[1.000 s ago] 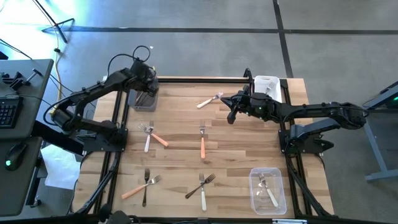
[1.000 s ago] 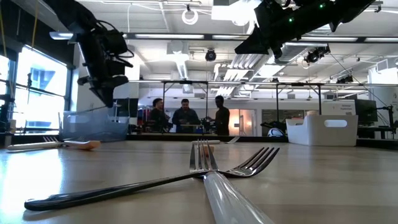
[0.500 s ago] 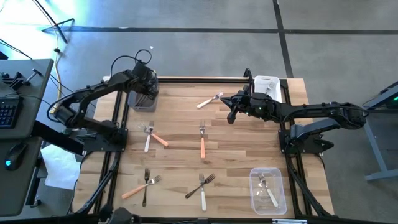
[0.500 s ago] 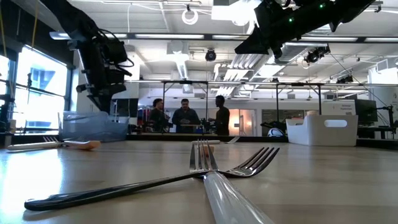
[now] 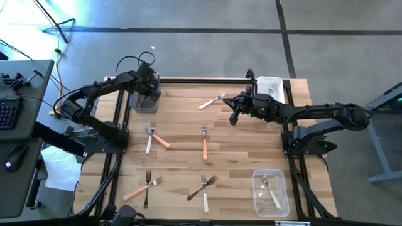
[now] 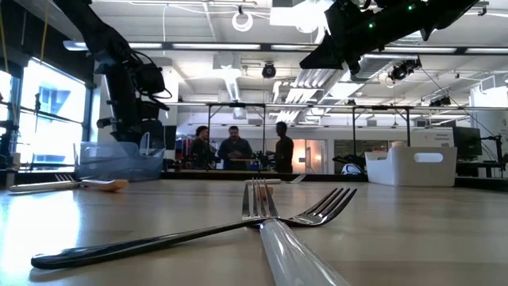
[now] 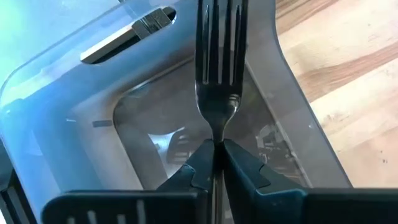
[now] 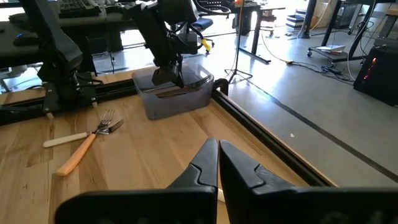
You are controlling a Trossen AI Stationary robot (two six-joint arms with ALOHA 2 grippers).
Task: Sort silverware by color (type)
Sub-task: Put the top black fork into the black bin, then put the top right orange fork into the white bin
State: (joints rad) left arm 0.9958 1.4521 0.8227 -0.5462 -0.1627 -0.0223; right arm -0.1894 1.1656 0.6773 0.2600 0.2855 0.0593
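Left gripper (image 7: 214,163): dark fingers pinch the thin neck of a polished metal fork (image 7: 219,74), tines forward, over the translucent grey plastic bin (image 5: 146,99) at the tabletop's (image 5: 245,147) far-left corner | Right gripper (image 8: 217,163): tapered fingers pressed together, empty, above pale wood planks | Remaining forks (image 5: 204,143): scattered flat across the tabletop

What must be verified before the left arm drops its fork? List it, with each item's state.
1. Left gripper grips the dark fork by its neck: ok.
2. Fork is over the grey bin, tines pointing in: ok.
3. Bin stands at the table's far left corner: ok.
4. Colour of forks already in that bin: cannot tell.
5. Right gripper is shut, empty, away from the bin: ok.
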